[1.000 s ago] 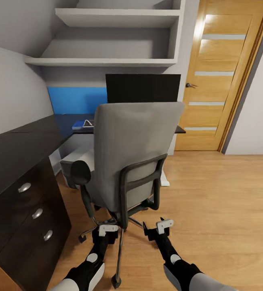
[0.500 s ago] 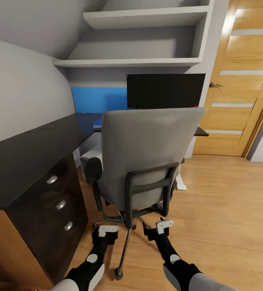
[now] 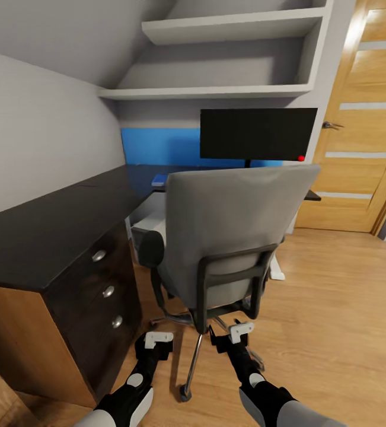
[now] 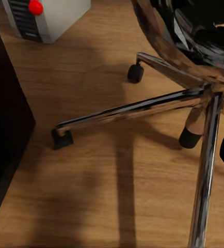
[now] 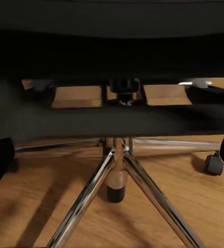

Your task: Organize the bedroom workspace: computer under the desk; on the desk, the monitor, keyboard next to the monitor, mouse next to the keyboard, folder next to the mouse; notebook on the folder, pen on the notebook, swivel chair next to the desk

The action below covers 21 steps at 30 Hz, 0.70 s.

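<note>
Facing the swivel chair point(image 3: 228, 237) from behind, you have it just short of the desk point(image 3: 50, 225). Monitor point(image 3: 258, 133) is up on the desk, computer point(image 4: 45, 18) sits on the floor by the desk, so I'd call those done. A blue sliver, maybe the folder point(image 3: 159, 179), lies on the desk. Left gripper point(image 3: 157, 339) and right gripper point(image 3: 240, 330) hang low, empty; jaw gap I can't tell. Keyboard and mouse unconfirmed.

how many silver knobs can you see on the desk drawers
3. They sit in a slanted column on the black drawer front of the desk in the head view: top knob, middle knob, bottom knob. Other drawer faces, if any, are out of sight.
</note>
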### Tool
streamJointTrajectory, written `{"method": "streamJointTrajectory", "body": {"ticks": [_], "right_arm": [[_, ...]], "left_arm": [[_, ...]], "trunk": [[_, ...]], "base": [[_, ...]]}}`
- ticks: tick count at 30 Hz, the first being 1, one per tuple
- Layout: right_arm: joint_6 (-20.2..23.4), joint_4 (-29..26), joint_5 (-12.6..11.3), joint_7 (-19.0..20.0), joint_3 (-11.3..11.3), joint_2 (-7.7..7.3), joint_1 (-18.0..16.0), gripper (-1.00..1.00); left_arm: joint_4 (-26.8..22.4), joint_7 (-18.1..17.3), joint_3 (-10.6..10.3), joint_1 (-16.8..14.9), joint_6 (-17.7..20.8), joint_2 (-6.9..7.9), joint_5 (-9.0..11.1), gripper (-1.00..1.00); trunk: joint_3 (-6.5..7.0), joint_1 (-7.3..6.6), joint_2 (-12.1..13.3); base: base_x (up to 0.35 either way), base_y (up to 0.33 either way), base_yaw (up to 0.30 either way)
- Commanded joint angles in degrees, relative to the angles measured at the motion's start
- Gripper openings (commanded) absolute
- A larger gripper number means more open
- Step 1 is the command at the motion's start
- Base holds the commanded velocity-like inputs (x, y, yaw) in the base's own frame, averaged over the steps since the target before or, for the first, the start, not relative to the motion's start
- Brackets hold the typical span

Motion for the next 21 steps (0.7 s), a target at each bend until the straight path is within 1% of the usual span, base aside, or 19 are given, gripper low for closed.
{"method": "streamJointTrajectory", "body": {"ticks": [1, 5, 7, 11, 13, 15, 18, 21], "right_arm": [[-0.2, 0.0, -0.2, -0.5, 0.5, -0.02, 0.0, 1.0], [-0.2, 0.0, -0.2, -0.5, 0.5, -0.06, 0.0, 1.0], [-0.2, 0.0, -0.2, -0.5, 0.5, -0.04, 0.0, 1.0], [-0.2, 0.0, -0.2, -0.5, 0.5, -0.06, 0.0, 1.0], [-0.2, 0.0, -0.3, -0.5, 0.5, -0.04, 0.0, 1.0], [-0.2, 0.0, -0.3, -0.5, 0.5, -0.01, 0.0, 1.0], [-0.2, 0.0, -0.3, -0.5, 0.5, 0.03, 0.0, 1.0], [-0.2, 0.0, -0.3, -0.8, 0.5, 0.09, 0.0, 1.0]], "left_arm": [[0.1, 0.5, -0.3, -0.1, -0.2, 0.0, -0.1, 1.0], [1.1, 0.5, -0.5, -0.1, -0.2, 0.0, -0.2, 1.0], [1.8, 0.5, -1.4, -0.1, -0.2, 0.0, -0.7, 1.0], [2.5, 0.2, -4.4, -0.1, -0.2, 0.0, -1.2, 1.0], [3.4, -0.9, -5.9, -0.1, -0.2, 0.0, -1.3, 1.0], [4.0, -2.9, -6.9, -0.1, -0.2, 0.0, -1.3, 1.0], [4.3, -5.7, -7.4, -0.1, -0.2, 0.0, -1.3, 1.0], [4.3, -6.9, -7.6, -0.1, -0.2, 0.0, -1.3, 1.0]], "trunk": [[-0.05, -0.01, 0.0], [-0.05, -0.01, 0.0], [-0.05, -0.01, 0.0], [-0.05, -0.01, 0.0], [-0.05, -0.01, 0.0], [-0.05, -0.01, 0.0], [-0.05, -0.01, 0.0], [-0.05, -0.01, 0.0]], "base": [[-0.001, 0.001, 0.246], [-0.17, 0.0, 0.138], [-0.29, 0.0, 0.036], [-0.209, -0.027, 0.012], [-0.058, -0.011, 0.003], [-0.024, -0.004, 0.016], [-0.01, -0.002, 0.12], [-0.004, -0.001, 0.212]]}}
